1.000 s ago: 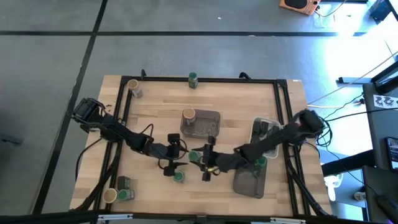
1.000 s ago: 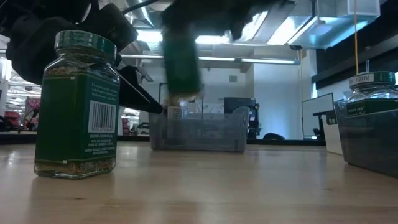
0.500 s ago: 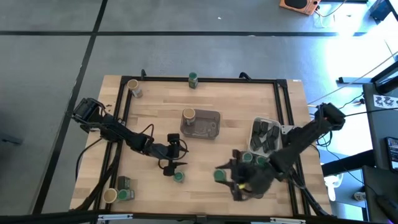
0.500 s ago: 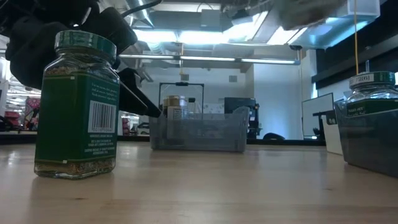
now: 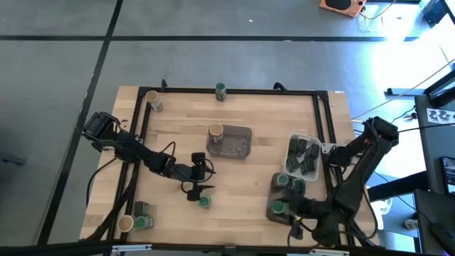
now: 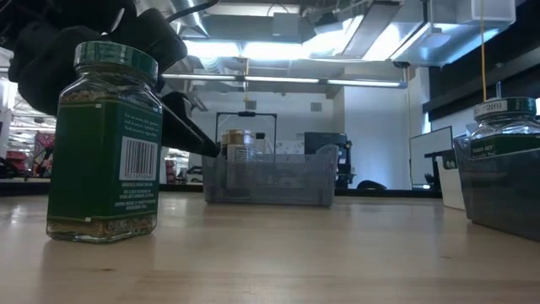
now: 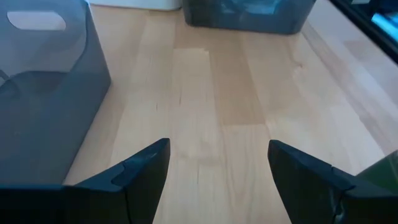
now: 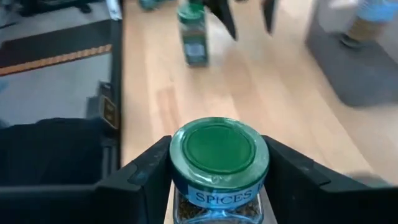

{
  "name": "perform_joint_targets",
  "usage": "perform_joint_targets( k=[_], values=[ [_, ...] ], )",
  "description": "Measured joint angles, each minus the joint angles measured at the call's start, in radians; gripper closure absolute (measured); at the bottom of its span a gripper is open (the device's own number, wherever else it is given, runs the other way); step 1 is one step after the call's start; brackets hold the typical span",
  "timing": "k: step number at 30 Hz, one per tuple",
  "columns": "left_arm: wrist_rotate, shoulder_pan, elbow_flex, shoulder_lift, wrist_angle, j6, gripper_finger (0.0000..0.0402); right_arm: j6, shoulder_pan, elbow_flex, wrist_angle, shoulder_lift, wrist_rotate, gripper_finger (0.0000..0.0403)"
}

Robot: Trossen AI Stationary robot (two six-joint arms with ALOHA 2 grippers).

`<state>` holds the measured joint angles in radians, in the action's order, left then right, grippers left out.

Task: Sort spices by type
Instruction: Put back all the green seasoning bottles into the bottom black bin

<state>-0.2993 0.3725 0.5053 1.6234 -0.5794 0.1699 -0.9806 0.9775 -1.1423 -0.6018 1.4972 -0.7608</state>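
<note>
Clearly reading "SPICES", the green-lidded round glass jar (image 8: 219,168) is sitting clamped in the right end effector (image 8: 217,186) over the grey tray (image 5: 283,213); left end effector (image 7: 217,168) is gaping empty.

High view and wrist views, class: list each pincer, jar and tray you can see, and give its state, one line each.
Right pincer: shut on a green-lidded spice jar, over the grey tray.
Left pincer: open, empty.
Green-lidded jar beside the left pincer: upright, free.
Tan-lidded jar: upright in the middle tray.
White tray: holds dark tins.
</note>
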Motion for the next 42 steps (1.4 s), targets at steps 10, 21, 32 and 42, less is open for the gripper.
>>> perform_joint_targets(
  k=[10, 21, 32, 42],
  values=[
    [-0.002, 0.0, 0.0, 0.0, -0.016, 0.0, 0.0133, -0.3, 0.112, 0.055, -0.174, 0.006, -0.116, 0.0197],
    [-0.001, 0.0, 0.0, 0.0, -0.016, 0.011, 0.0133, -0.376, 0.111, 0.208, -0.093, 0.006, -0.091, 0.0197],
    [-0.001, 0.0, 0.0, 0.0, -0.014, 0.012, 0.0133, -0.378, 0.111, 0.309, 0.003, 0.006, -0.086, 0.0197],
    [0.0, 0.0, 0.0, 0.0, -0.014, 0.013, 0.0133, -0.377, 0.143, 0.365, 0.05, 0.006, -0.234, 0.0197]
  ],
)
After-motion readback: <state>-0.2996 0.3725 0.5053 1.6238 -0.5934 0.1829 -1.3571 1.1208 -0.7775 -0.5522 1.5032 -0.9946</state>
